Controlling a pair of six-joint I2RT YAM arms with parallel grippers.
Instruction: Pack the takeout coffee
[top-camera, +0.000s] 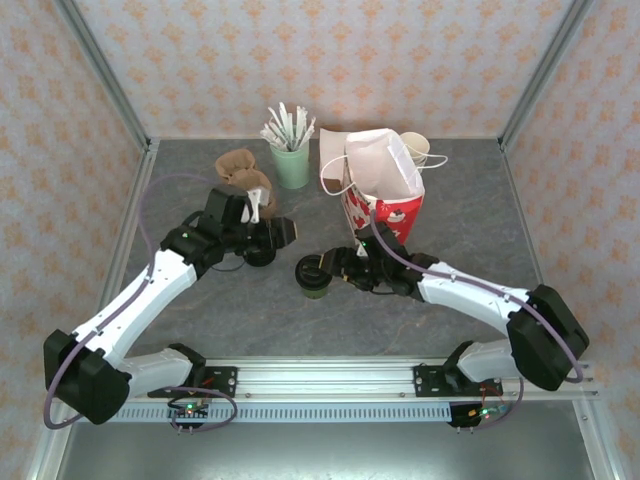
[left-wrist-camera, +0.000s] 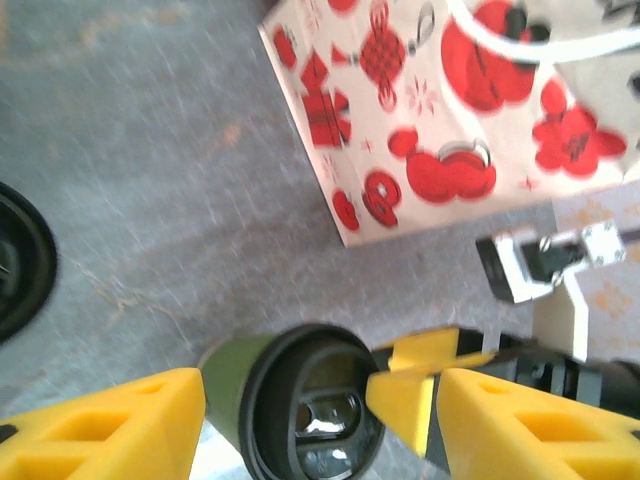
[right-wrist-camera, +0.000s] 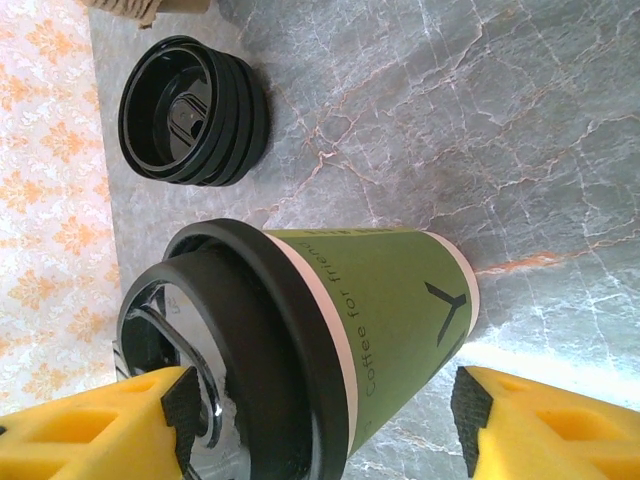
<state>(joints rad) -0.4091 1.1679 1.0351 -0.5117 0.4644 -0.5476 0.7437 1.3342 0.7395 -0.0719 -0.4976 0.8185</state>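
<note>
The left arm (top-camera: 130, 310) rises from the lower left of the top view, its white link slanting up toward the centre, where the wrist bends to the right. The left gripper (top-camera: 288, 232) points right, just left of centre, and its 2 yellow fingers (left-wrist-camera: 110, 430) stand wide apart in the bottom corners of its wrist view. The right arm (top-camera: 470, 295) reaches from the lower right up and leftward. The right gripper (top-camera: 330, 266) points left at mid-frame, its 2 fingers (right-wrist-camera: 100, 430) parted and clamping nothing.
</note>
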